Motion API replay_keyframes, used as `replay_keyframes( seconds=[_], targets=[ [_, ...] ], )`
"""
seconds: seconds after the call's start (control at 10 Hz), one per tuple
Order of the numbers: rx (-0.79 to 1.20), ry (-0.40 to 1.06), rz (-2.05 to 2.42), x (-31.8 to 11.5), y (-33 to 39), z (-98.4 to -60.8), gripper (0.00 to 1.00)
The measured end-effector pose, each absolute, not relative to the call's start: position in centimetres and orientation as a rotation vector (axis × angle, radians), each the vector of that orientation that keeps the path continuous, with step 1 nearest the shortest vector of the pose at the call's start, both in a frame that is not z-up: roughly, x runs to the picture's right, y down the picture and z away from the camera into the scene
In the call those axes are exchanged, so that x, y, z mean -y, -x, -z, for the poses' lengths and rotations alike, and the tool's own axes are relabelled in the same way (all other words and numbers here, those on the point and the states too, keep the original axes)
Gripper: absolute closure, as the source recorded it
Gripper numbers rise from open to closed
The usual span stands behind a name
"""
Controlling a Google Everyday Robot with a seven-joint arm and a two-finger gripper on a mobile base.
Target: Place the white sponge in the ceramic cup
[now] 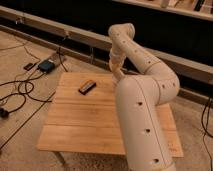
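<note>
My white arm [145, 95] reaches over the right side of a wooden table [85, 125]. Its wrist [116, 65] points down toward the table's far edge. The gripper is hidden behind the thick forearm there, so it is not in view. A small dark rectangular block with a lighter top [86, 87] lies on the table's far left part, left of the wrist. I cannot tell whether it is the white sponge. The ceramic cup is out of view or hidden behind the arm.
Black cables [20, 92] trail over the floor to the left of the table. A small blue box [46, 65] and a small dark item [28, 65] lie on the floor there. A long ledge [60, 30] runs along the back.
</note>
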State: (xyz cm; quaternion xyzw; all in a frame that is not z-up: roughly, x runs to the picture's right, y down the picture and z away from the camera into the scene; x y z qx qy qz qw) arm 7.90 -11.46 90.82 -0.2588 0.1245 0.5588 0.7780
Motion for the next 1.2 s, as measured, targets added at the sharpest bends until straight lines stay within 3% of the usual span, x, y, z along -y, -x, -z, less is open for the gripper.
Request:
replay_keyframes(
  seconds=[1.2],
  targets=[
    [-0.117,0.624,-1.174,8.4,-8.2,-91.9,1.00]
  ],
)
